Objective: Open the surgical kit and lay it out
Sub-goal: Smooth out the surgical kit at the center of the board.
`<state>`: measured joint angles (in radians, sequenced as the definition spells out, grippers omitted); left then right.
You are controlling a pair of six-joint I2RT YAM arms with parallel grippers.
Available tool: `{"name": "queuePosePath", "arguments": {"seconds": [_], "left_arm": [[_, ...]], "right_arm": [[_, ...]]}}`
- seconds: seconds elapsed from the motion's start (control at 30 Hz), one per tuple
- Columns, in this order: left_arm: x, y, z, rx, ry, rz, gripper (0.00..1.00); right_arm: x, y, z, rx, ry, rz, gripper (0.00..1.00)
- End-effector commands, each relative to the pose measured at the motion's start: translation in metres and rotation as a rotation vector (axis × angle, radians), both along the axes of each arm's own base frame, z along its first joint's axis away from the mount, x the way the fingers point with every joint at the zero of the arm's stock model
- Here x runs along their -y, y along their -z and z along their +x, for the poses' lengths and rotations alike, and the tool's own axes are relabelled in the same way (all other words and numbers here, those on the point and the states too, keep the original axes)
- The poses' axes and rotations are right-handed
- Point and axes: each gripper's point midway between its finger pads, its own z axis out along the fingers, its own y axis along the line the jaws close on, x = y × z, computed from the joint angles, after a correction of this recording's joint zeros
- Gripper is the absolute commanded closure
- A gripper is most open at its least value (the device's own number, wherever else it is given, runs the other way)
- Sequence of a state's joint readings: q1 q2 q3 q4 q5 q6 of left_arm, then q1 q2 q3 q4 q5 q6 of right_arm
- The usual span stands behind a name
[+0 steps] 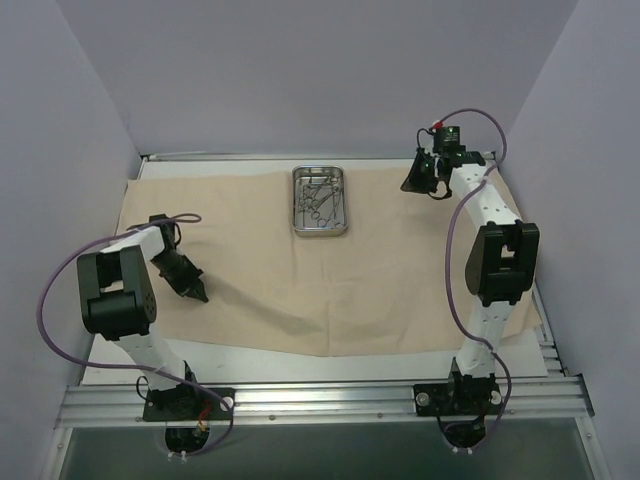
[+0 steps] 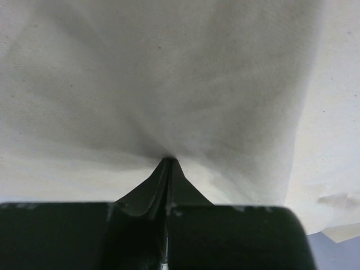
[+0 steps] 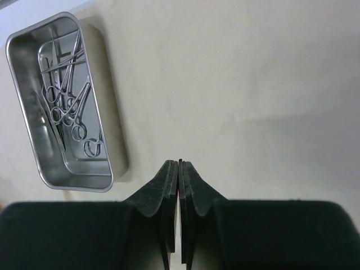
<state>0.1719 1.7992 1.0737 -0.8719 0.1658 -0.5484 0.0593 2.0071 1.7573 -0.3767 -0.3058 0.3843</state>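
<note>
A steel tray (image 3: 27, 90) holding forceps (image 3: 67, 107) lies left of the pressed-together right claw (image 3: 180, 164); the left claw (image 2: 167, 162) pinches the cloth wrap (image 2: 169, 73).

I count one beige cloth wrap (image 1: 300, 290), one steel tray (image 3: 28, 112), and a tangle of ring-handled forceps (image 3: 67, 107) (at least four; they overlap too much for me to settle the number). Two grippers as well: the left gripper (image 1: 200, 293) and the right gripper (image 1: 412, 183).
</note>
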Motion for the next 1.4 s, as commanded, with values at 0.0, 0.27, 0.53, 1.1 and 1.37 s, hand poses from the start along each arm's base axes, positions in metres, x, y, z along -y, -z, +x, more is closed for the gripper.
{"name": "queuePosePath", "arguments": {"seconds": [0.0, 0.27, 0.53, 1.1, 1.37], "left_arm": [[0.000, 0.013, -0.044, -0.171, -0.017, 0.071, 0.98], [0.018, -0.021, -0.081, -0.151, -0.092, 0.015, 0.98], [-0.007, -0.086, -0.046, 0.126, -0.065, 0.083, 0.98], [0.016, -0.032, 0.124, 0.237, 0.033, -0.137, 0.98], [0.006, 0.015, 0.146, 0.089, 0.099, -0.140, 0.98]], "right_arm": [[-0.005, -0.009, -0.003, 0.023, -0.019, 0.028, 0.97], [-0.017, 0.002, -0.009, 0.002, -0.036, 0.053, 0.96], [-0.024, 0.017, -0.019, -0.049, -0.053, 0.058, 0.96], [0.044, 0.087, -0.091, -0.285, 0.104, -0.137, 1.00], [0.036, 0.135, -0.136, -0.434, 0.155, -0.054, 1.00]]}}
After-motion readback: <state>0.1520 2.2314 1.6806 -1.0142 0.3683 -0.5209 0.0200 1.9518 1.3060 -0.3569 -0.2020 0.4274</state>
